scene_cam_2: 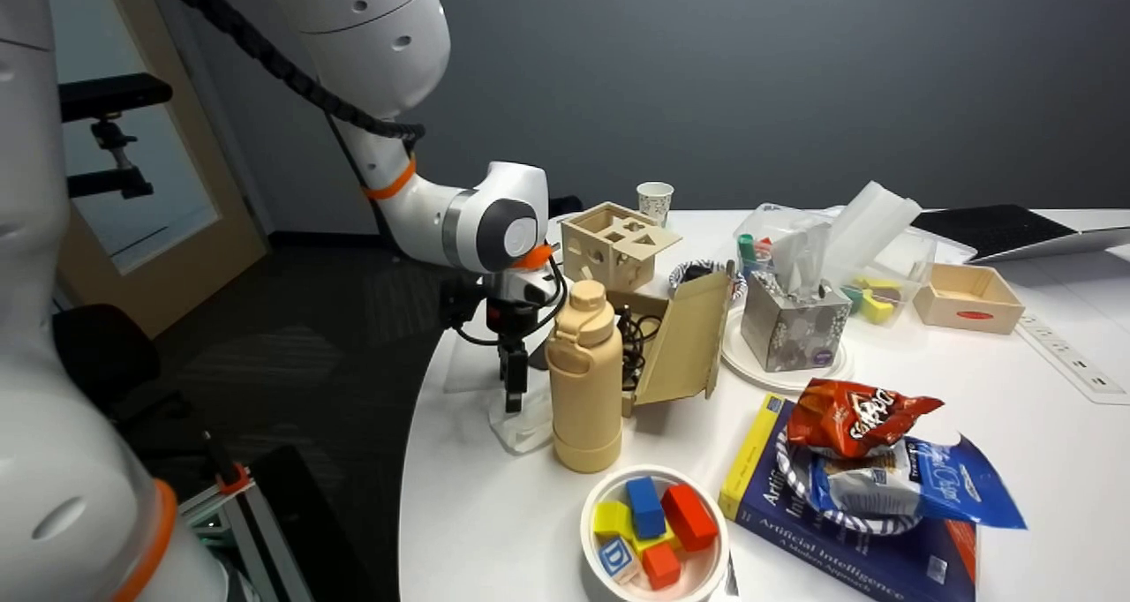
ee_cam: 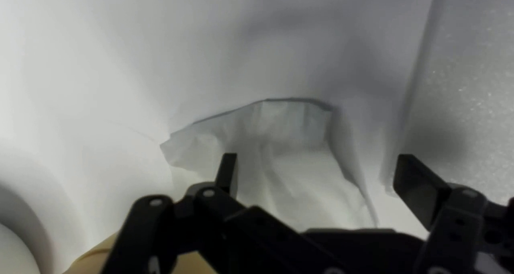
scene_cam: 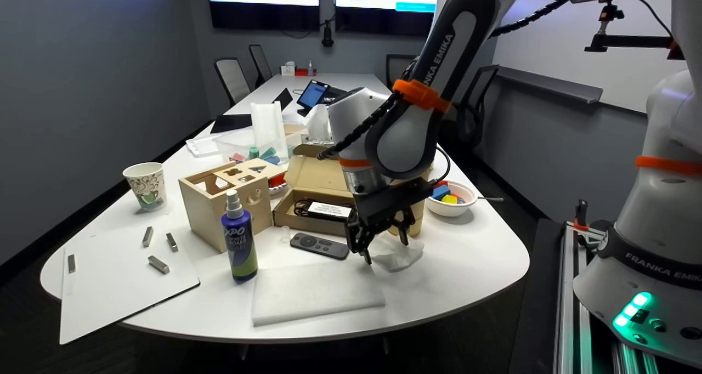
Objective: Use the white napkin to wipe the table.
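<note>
The white napkin (scene_cam: 400, 258) lies crumpled on the white table (scene_cam: 460, 278), beside the tan bottle. It also shows in an exterior view (scene_cam_2: 523, 425) and in the wrist view (ee_cam: 289, 173), where its near part is hidden by the gripper. My gripper (scene_cam: 386, 251) points down over the napkin with its fingers wide apart. In the wrist view the gripper (ee_cam: 316, 156) has one finger over the napkin's left part and the other beyond its right edge, near the flat sheet. Nothing is held. Whether the fingertips touch the napkin or table, I cannot tell.
The tan bottle (scene_cam_2: 586, 381) stands close beside the gripper. A flat white sheet (scene_cam: 315, 292), a remote (scene_cam: 319, 245), a spray bottle (scene_cam: 239, 239) and an open cardboard box (scene_cam: 307, 220) lie around it. A bowl of blocks (scene_cam_2: 653, 536) stands beyond the bottle.
</note>
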Controlling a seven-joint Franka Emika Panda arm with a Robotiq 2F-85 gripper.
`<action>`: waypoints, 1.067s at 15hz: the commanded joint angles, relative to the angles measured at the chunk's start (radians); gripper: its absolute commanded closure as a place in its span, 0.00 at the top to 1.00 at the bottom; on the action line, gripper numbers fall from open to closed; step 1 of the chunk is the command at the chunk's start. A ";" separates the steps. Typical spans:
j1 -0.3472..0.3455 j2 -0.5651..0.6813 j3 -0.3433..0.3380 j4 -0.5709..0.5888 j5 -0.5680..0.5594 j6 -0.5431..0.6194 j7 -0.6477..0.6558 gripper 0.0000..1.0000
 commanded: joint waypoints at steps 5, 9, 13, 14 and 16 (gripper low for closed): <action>0.015 -0.001 -0.050 -0.020 0.029 0.041 0.056 1.00; 0.005 -0.026 -0.040 -0.052 0.076 0.063 0.035 1.00; 0.013 -0.038 -0.056 -0.079 0.087 0.066 0.072 1.00; 0.013 -0.043 -0.057 -0.086 0.089 0.068 0.078 1.00; 0.011 -0.051 -0.058 -0.099 0.094 0.076 0.081 1.00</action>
